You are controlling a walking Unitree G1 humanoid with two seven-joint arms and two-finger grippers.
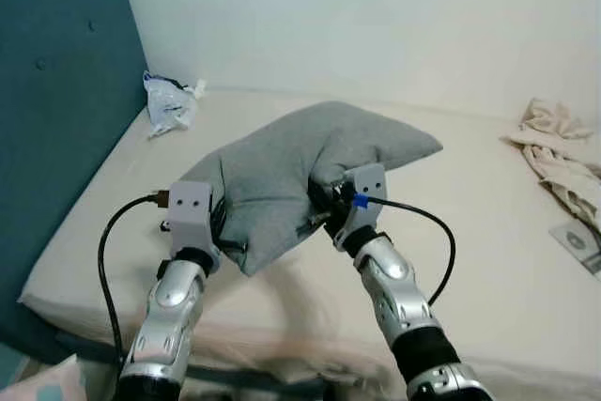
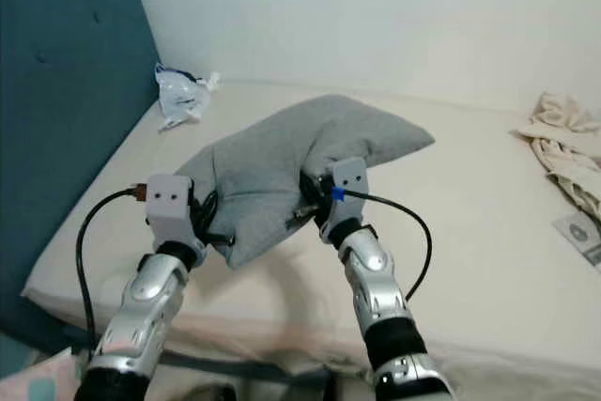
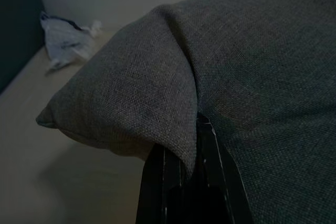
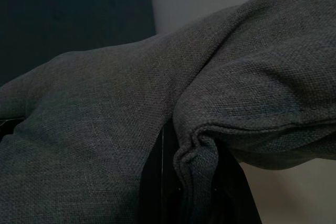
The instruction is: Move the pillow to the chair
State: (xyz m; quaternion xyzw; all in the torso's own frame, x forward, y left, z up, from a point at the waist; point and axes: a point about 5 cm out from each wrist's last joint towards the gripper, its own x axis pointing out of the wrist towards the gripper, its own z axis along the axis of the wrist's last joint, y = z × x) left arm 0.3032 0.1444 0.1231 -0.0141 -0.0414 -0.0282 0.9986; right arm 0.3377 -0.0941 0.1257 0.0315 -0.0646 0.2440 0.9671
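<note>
A grey fabric pillow [image 1: 300, 166] is held up above the beige mattress [image 1: 470, 260] between my two arms. My left gripper [image 1: 223, 228] is shut on the pillow's left edge; in the left wrist view a fold of the grey cloth [image 3: 173, 103] is pinched between the black fingers [image 3: 155, 182]. My right gripper [image 1: 319, 202] is shut on the pillow's right side, and the right wrist view has a bunched seam [image 4: 202, 145] squeezed between its fingers [image 4: 157, 182].
A teal padded headboard [image 1: 56, 91] rises on the left. A crumpled white plastic bag [image 1: 169, 102] lies in the mattress's far left corner. Beige cloth [image 1: 559, 152] and a flat packet [image 1: 582, 243] lie at the right. A white wall stands behind.
</note>
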